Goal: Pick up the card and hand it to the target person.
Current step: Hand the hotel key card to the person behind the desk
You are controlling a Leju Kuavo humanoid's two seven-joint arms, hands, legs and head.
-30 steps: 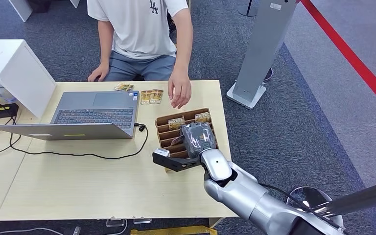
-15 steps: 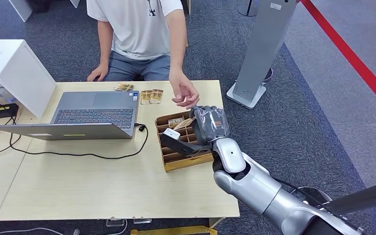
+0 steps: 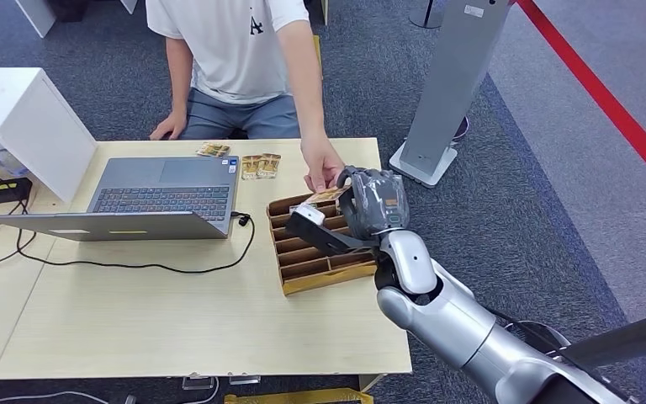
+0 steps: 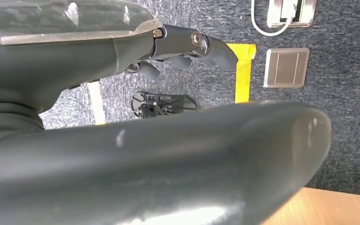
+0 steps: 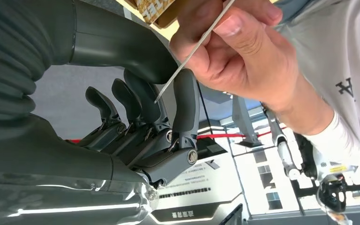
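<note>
While the right hand [image 3: 368,204] pinches the card [image 3: 330,194] near the table's [image 3: 177,311] far right corner, the person's hand [image 3: 323,167] grips it too. Its fingers should loosen slowly. Left hand [image 4: 122,70] holds nothing, fingers apart.

Light wood table [image 3: 135,320] carried pretty much everything. An open grey laptop [image 3: 147,198] sat around 10 o'clock, its black cable [image 3: 126,266] looping across the middle. A cardboard slotted box [image 3: 315,257] stood at 3 o'clock, with a few loose cards [image 3: 260,165] at 12. White box [image 3: 25,126] off at 9.
</note>
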